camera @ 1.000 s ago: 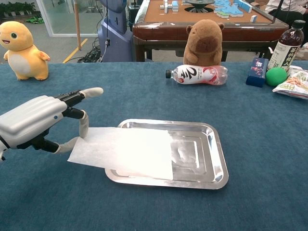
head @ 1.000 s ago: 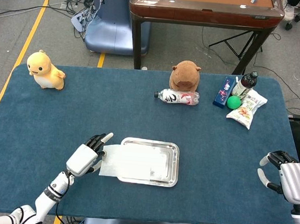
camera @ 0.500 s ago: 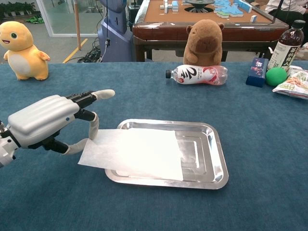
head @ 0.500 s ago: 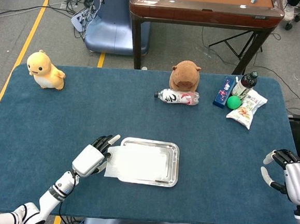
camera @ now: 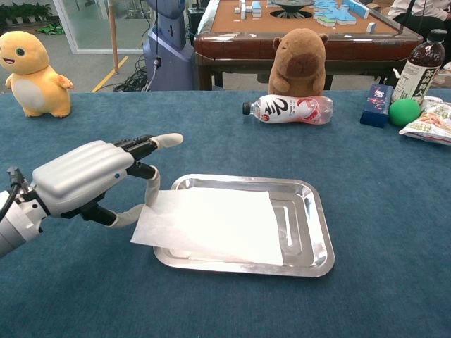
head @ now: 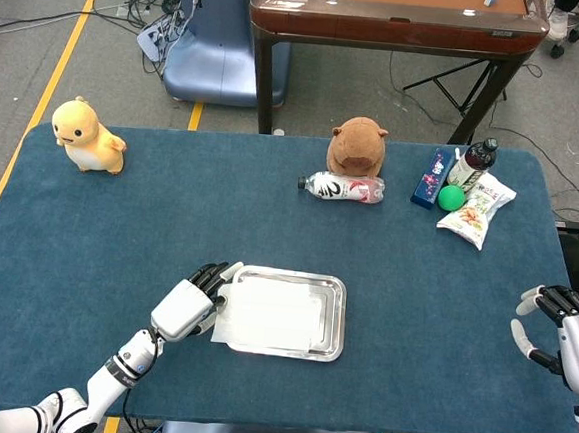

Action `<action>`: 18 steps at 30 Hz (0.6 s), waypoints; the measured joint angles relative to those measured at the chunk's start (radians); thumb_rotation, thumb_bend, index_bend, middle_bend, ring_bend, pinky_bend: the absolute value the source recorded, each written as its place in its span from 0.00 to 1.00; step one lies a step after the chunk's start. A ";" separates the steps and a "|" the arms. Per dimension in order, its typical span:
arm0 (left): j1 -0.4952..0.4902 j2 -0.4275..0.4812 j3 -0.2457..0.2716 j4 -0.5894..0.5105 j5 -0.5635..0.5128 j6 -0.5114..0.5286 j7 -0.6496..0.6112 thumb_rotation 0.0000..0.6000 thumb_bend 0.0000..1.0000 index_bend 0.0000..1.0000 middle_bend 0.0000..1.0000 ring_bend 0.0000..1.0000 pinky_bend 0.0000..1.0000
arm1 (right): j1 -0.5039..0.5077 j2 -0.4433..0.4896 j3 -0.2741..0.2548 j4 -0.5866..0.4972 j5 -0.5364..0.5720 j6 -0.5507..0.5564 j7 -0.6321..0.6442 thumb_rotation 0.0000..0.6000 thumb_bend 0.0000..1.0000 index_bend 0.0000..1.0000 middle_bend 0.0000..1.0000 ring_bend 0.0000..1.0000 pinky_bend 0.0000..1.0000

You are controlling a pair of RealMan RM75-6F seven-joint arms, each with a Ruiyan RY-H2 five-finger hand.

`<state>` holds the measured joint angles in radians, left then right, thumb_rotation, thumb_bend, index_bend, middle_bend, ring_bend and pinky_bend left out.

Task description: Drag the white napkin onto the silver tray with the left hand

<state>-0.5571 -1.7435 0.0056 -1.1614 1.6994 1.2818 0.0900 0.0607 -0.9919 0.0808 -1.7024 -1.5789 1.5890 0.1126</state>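
Observation:
The white napkin (camera: pixel 211 224) (head: pixel 267 315) lies mostly on the silver tray (camera: pixel 310 232) (head: pixel 335 325), its left edge still hanging over the tray's left rim. My left hand (camera: pixel 88 182) (head: pixel 190 303) is just left of the tray and pinches the napkin's left edge between thumb and a finger, the other fingers stretched out above. My right hand (head: pixel 561 333) hovers at the table's right edge, far from the tray, fingers curled apart with nothing in them.
At the back stand a yellow plush (camera: pixel 29 63), a brown capybara plush (camera: pixel 299 60) and a lying bottle (camera: pixel 289 109). A blue box (camera: pixel 375 104), dark bottle (camera: pixel 419 65), green ball (camera: pixel 404 111) and snack bag (camera: pixel 433 120) crowd the back right.
My left hand has moved right toward the tray, dragging the napkin further onto it; the napkin now covers most of the tray. The right hand drifted slightly right.

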 measured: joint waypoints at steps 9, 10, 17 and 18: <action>0.000 -0.027 -0.006 0.011 -0.003 0.014 0.007 1.00 0.32 0.44 0.00 0.00 0.12 | -0.004 -0.008 0.005 0.009 -0.007 0.015 0.005 1.00 0.35 0.53 0.38 0.26 0.49; 0.000 -0.031 -0.009 0.014 -0.006 0.015 0.011 1.00 0.30 0.43 0.00 0.00 0.12 | -0.004 -0.009 0.006 0.009 -0.007 0.015 0.005 1.00 0.35 0.53 0.38 0.26 0.49; 0.002 -0.050 -0.017 0.022 -0.022 0.014 0.034 1.00 0.22 0.40 0.00 0.00 0.12 | -0.005 -0.008 0.009 0.011 -0.001 0.016 0.008 1.00 0.36 0.53 0.38 0.26 0.49; 0.002 -0.052 -0.019 0.023 -0.024 0.014 0.036 1.00 0.20 0.40 0.00 0.00 0.12 | -0.005 -0.008 0.010 0.011 -0.001 0.016 0.009 1.00 0.36 0.53 0.38 0.26 0.49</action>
<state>-0.5553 -1.7958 -0.0131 -1.1387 1.6751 1.2954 0.1265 0.0556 -1.0003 0.0903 -1.6918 -1.5801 1.6047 0.1213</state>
